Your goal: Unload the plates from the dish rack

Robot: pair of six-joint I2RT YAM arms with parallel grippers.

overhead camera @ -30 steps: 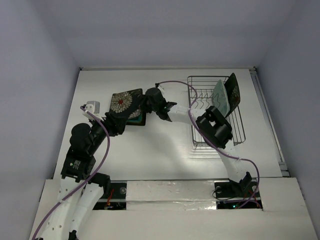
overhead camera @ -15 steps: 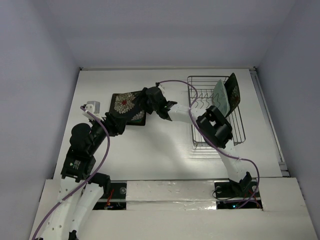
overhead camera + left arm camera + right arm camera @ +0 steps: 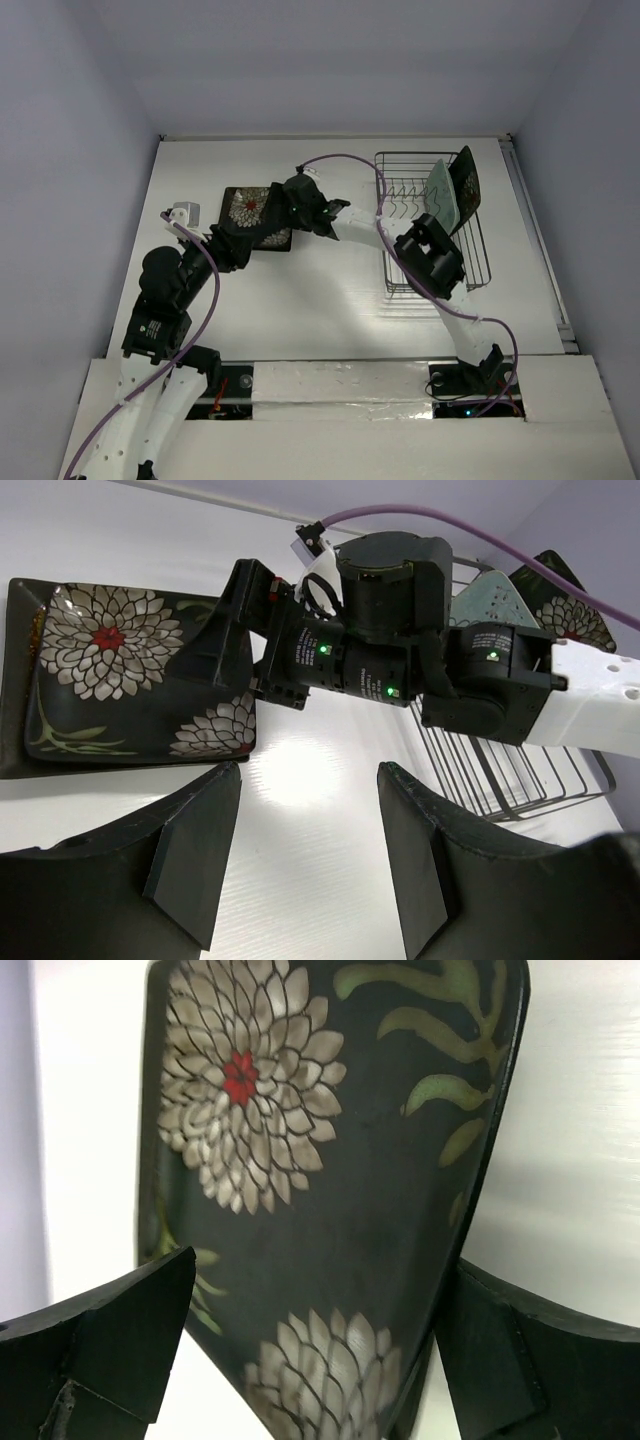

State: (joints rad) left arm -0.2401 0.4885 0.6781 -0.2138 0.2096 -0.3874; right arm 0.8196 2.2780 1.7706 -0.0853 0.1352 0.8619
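Note:
A black flowered plate (image 3: 245, 208) (image 3: 120, 670) (image 3: 330, 1110) lies flat at the table's middle left, on a darker plate whose rim (image 3: 15, 680) shows beneath it. My right gripper (image 3: 273, 208) (image 3: 232, 640) (image 3: 320, 1260) stands open over the plate's near corner, one finger on each side. Just in front of the stack, my left gripper (image 3: 238, 247) (image 3: 310, 770) hangs open above bare table, with nothing between its fingers. The dish rack (image 3: 475, 265) (image 3: 520, 780) sits at the right and holds a mint plate (image 3: 440, 195) (image 3: 495, 595) and another flowered plate (image 3: 465, 185) (image 3: 560, 620), both upright.
The right arm's forearm reaches from the rack across to the stack, and its purple cable (image 3: 380, 205) loops over the rack's left side. White walls close in the table on three sides. The left arm's elbow (image 3: 165, 275) stands near the left edge.
The right gripper has lowered the flowered plate flat onto the darker plate and opened its jaws, shifting slightly left. The left arm has not moved.

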